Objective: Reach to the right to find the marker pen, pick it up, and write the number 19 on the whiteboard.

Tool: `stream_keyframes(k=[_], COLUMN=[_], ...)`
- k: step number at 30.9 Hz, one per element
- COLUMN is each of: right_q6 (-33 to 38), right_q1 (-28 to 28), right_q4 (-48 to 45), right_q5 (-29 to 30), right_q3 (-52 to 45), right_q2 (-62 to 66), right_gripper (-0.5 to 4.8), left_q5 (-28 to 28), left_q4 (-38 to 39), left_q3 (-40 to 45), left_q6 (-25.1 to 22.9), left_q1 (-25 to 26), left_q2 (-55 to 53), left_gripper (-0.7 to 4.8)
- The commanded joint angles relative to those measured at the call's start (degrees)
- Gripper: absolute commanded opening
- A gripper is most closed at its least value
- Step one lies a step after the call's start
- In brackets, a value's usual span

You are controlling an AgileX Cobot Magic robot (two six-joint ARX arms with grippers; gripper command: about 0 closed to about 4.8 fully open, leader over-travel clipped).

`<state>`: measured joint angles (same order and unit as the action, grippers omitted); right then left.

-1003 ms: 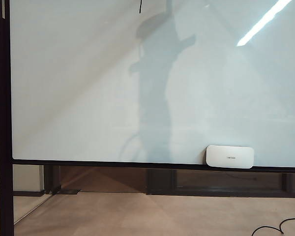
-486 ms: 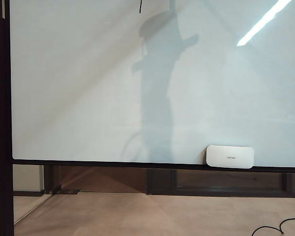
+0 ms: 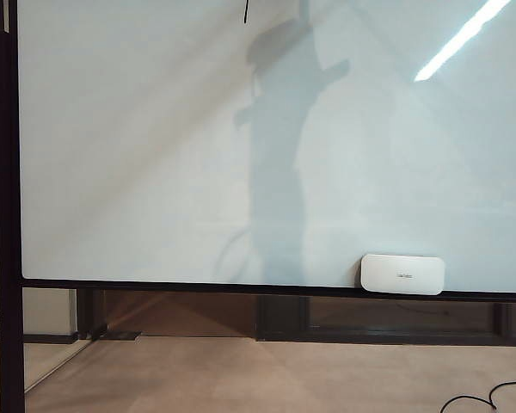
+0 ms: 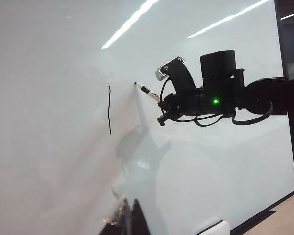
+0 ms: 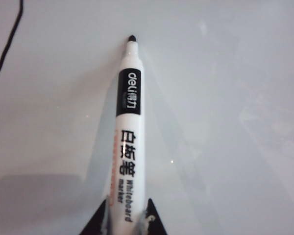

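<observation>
The whiteboard (image 3: 155,155) fills the exterior view, and neither gripper shows there, only an arm's shadow. One thin black vertical stroke of the number 19 (image 4: 109,110) is on the board; its lower end shows at the exterior view's top edge (image 3: 245,10) and it also shows in the right wrist view (image 5: 7,44). My right gripper (image 5: 126,220) is shut on the white marker pen (image 5: 128,142), uncapped. The pen's black tip (image 4: 135,84) is at the board beside the stroke; whether it touches I cannot tell. My left gripper (image 4: 130,221) hangs near the board, its fingertips together and holding nothing.
A white rounded eraser (image 3: 402,274) rests on the board's lower black frame (image 3: 155,285). The black stand post (image 3: 6,215) rises at the left. A black cable (image 3: 482,397) lies on the floor at the lower right.
The arm's shadow on the board has crept slightly to the right. The stroke and the eraser are as before.
</observation>
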<state>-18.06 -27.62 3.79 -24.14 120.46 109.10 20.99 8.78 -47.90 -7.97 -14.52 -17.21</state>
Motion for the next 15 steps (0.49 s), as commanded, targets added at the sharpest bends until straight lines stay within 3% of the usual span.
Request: stream_keyframes(k=[1, 15], right_q6=[0.44, 0.44], right_q1=[0.20, 0.26], right_q4=[-1.05, -3.04], right_q5=[-0.33, 5.97], right_q3=[0.28, 0.70], right_q2=[-0.02, 2.99], right_gripper=[-0.02, -0.02], left_q5=[0.20, -0.39], left_q4=[-0.55, -0.55], left_q3=[-0.22, -0.31], left_q6=[-0.46, -0.59], left_q1=[-0.07, -0.07], left_q2=[-0.02, 0.00], left_gripper=[-0.05, -0.05])
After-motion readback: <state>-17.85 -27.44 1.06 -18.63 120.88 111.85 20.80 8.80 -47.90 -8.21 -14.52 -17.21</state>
